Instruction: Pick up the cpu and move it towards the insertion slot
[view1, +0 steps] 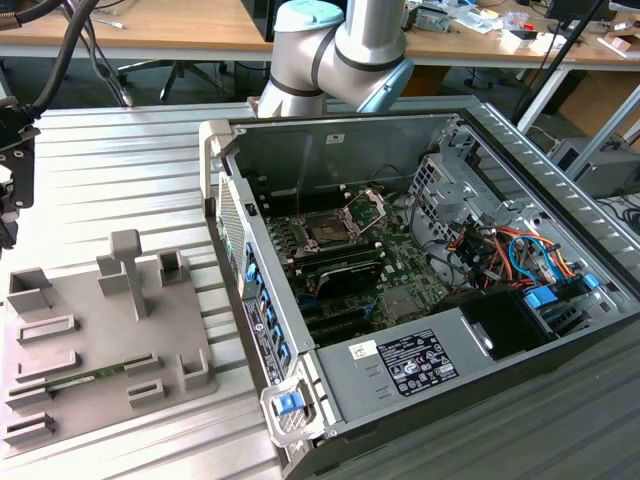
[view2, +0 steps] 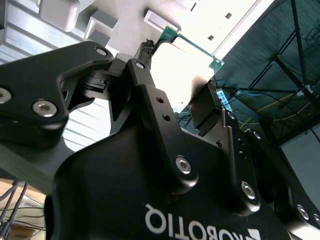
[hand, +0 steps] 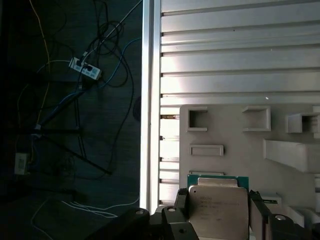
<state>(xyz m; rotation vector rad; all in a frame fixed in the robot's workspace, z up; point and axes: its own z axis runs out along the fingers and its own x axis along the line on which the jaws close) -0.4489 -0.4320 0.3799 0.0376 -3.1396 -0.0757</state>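
Where the end effector (hand: 218, 201) apparently clamps it, the cpu (hand: 218, 214) is flat, silvery.

Open PC case (view1: 300, 150) lies on ribbed tabletop (view1: 120, 170), slot (view1: 328, 232) exposed inside; grey tray (view1: 95, 325) just beside, exterior view's left; arm (view1: 345, 45) behind case.

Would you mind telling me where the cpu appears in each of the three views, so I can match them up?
First wrist view: the cpu, metal face showing, sits clamped in the gripper, the grey tray behind it.
Second wrist view: the cpu's bright face with green rim sits between the black fingers.
Exterior view: the shared landmark, the grey tray, lies at the exterior view's left.
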